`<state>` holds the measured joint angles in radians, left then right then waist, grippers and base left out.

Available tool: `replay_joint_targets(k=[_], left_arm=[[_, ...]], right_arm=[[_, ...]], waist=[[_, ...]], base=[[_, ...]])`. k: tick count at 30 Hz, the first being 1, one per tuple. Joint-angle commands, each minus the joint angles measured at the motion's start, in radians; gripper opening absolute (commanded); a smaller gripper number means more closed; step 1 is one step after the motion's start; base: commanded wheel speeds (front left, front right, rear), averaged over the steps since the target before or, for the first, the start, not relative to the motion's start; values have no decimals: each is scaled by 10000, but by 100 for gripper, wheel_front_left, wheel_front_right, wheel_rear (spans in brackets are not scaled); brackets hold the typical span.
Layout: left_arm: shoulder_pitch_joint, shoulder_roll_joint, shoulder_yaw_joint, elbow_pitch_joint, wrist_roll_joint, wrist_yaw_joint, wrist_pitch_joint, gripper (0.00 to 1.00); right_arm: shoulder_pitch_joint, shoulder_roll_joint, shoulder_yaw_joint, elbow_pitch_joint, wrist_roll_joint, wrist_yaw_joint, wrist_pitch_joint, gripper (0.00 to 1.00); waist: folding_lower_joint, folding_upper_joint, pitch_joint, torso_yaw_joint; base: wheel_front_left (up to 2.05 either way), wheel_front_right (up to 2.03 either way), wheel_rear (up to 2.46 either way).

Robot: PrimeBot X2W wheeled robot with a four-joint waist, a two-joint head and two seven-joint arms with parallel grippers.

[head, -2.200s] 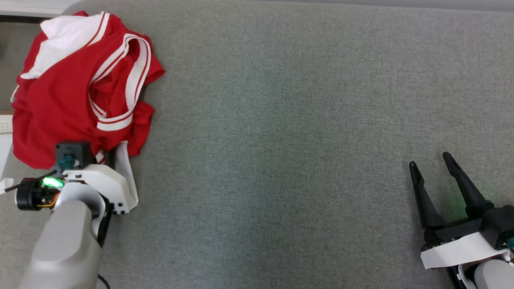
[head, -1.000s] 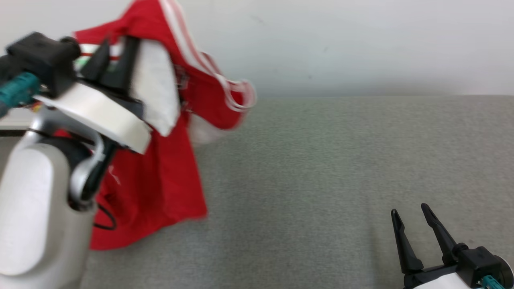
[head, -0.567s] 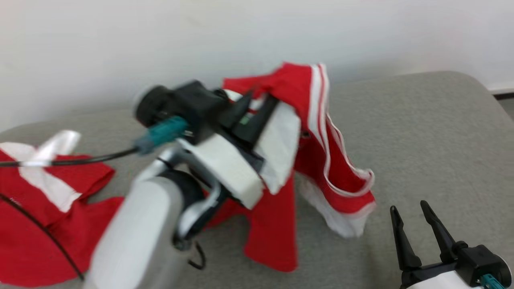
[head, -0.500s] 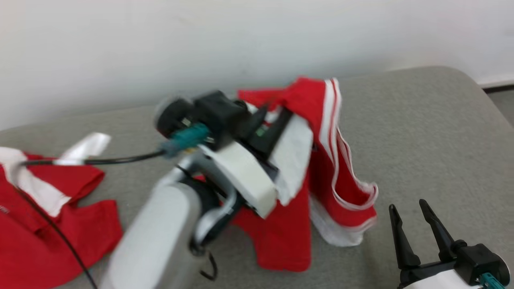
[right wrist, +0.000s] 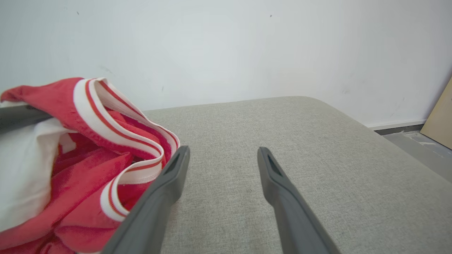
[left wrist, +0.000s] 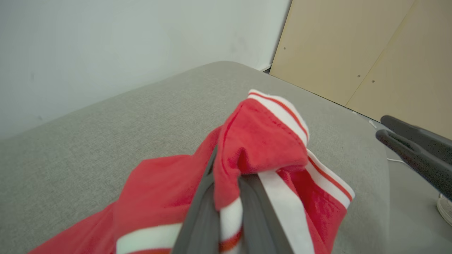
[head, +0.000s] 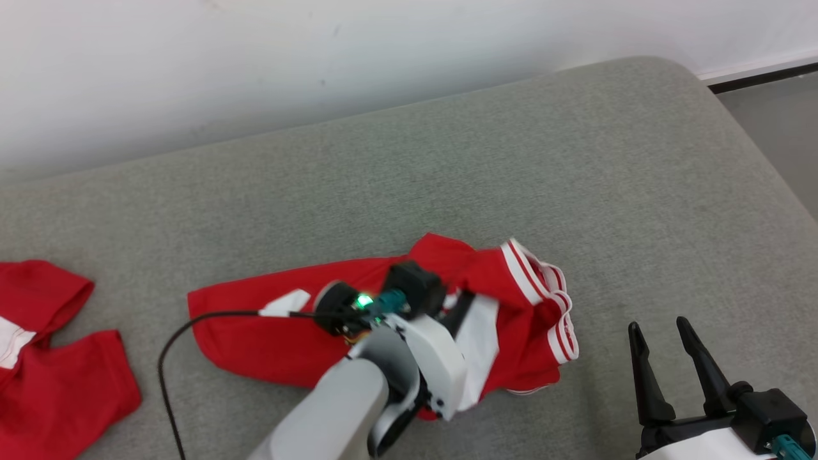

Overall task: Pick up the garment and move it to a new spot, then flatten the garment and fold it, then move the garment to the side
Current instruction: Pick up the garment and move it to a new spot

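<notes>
The garment (head: 287, 332) is red with white striped bands and lies crumpled along the middle of the grey cushion (head: 447, 160). My left gripper (head: 465, 308) is down on its right end, shut on a fold of red and white fabric. In the left wrist view that fold of the garment (left wrist: 261, 137) bunches over the left gripper (left wrist: 227, 176). My right gripper (head: 659, 332) stands open at the lower right, apart from the cloth. In the right wrist view the garment (right wrist: 88, 141) sits just left of the open right gripper (right wrist: 222, 155).
A second red and white piece of clothing (head: 51, 358) lies at the cushion's left. A black cable (head: 185, 332) loops from my left wrist. The cushion's rounded corner meets the floor (head: 779, 115) at the right, a white wall (head: 255, 51) behind. A wooden panel (left wrist: 353, 53) stands beyond.
The head camera has swung. My left gripper lifted the garment off the pile at the left, carried it rightward through the air and lowered it onto the cushion's middle. The right gripper stayed open.
</notes>
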<state>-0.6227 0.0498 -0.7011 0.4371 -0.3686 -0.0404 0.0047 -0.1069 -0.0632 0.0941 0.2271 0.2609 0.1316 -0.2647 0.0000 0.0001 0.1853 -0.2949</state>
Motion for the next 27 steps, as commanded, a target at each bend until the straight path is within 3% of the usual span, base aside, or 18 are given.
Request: replay_joint_targets(k=[1,2,3,4,5,15,21,27], left_arm=[[-73,23,-228,261,-49,-40,-152,0],[-118,32,-456,530,-202,-41,-364,0],[-207,32,-656,793,-247,29,-597,18],[-286,27,-922,1021,-282,2,-786,66],[-311,26,-1084,1257,-473,49,-980,100],[-802,24,-2447,1436,-1667,736,-2097,100],[-1046,47,-2546,1295,-1820,1140,-2173,100],[-597,787,-2277,821,-2043,1359,-1882,100]], right_arm=[[48,14,1,27,73,-18,6,100],[25,26,28,44,50,-18,4,100],[-2,28,36,53,43,-18,4,100],[-47,36,60,72,35,-18,4,100],[-97,36,77,95,24,-18,4,100],[34,-62,25,120,-41,-18,4,100],[290,-195,-67,87,-75,-18,4,100],[518,-235,-128,26,-106,-18,4,100]], waist=[[0,-1,45,80],[0,-1,66,126],[0,-1,92,185],[0,-1,114,233],[0,-1,125,274],[0,-1,-181,804],[0,-1,-546,1120],[0,-1,-857,1405]], base=[[0,0,0],[0,0,0],[0,0,0],[0,0,0],[0,0,0],[0,0,0],[0,0,0],[0,0,0]])
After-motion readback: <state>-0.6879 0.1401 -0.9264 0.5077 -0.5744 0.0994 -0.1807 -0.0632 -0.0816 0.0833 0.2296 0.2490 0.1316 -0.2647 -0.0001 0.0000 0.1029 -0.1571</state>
